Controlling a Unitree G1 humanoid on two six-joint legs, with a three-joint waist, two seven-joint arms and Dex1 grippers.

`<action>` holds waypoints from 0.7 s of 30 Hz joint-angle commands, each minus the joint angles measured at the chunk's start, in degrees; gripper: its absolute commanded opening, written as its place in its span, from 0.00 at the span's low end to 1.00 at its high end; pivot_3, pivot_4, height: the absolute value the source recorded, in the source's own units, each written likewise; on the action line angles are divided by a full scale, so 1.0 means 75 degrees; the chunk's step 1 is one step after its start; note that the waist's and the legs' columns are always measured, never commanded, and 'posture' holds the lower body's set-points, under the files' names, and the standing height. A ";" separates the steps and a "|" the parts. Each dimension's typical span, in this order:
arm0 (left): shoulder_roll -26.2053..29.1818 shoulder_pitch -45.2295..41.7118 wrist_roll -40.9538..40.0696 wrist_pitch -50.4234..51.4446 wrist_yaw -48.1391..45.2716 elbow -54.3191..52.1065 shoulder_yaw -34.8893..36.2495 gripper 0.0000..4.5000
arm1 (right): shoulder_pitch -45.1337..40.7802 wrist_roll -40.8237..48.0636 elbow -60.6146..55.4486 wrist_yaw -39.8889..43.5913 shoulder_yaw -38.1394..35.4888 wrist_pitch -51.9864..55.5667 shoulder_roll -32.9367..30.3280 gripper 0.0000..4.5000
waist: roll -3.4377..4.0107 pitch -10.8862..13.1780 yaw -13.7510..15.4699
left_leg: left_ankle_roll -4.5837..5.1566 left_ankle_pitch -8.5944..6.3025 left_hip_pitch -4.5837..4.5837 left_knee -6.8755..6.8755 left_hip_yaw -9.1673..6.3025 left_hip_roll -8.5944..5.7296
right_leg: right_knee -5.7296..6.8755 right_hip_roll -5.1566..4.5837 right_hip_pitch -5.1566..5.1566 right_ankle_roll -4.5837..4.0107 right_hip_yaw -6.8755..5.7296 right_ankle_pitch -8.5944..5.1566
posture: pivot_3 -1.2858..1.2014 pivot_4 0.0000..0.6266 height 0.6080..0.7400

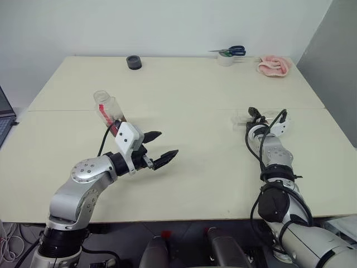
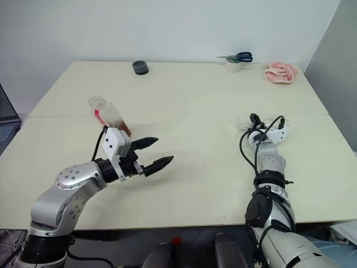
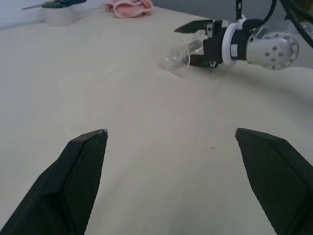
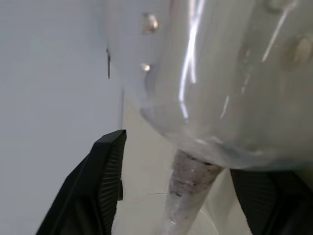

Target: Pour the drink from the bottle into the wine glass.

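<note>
Wine glass [image 3: 182,55] lies on its side on the tabletop [image 1: 195,89] toward the right edge, about midway between front and back, its round foot pointing toward the middle of the table and its stem running back between the two black fingers of the right gripper [image 3: 199,41]. Those fingers stand one on each side of the stem, just below the bowl, at a moderate gap; whether they are touching the stem cannot be told from these views (the right wrist view shows one finger [image 4: 100,186] still apart from it). Bottle [image 1: 110,113] sits near the left edge of the tabletop, upright, with a reddish-brown drink [image 1: 116,127] low in the body beside the red label strip. Left gripper [image 1: 160,148] hangs just in front of the bottle, its jaws spread wide and empty, pointing toward the table's middle. Along the back edge sit a dark roll [image 1: 134,62], a white tape roll [image 1: 226,59] with scissors [image 1: 231,52] resting on it, and a pink cloth [image 1: 274,65] near the back right corner.
</note>
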 commanded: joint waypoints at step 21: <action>-0.0179 -0.0708 -0.0136 0.0050 -0.0204 -0.0262 -0.0247 1.00 | -0.0105 -0.0247 0.0041 0.0272 0.0566 -0.0246 0.0007 0.05 | -0.0005 -0.0004 -0.0015 | 0.0000 0.0000 0.0012 0.0002 -0.0001 0.0002 | -0.0001 0.0003 0.0011 0.0000 0.0000 0.0000 | 0.52 0.24 1.00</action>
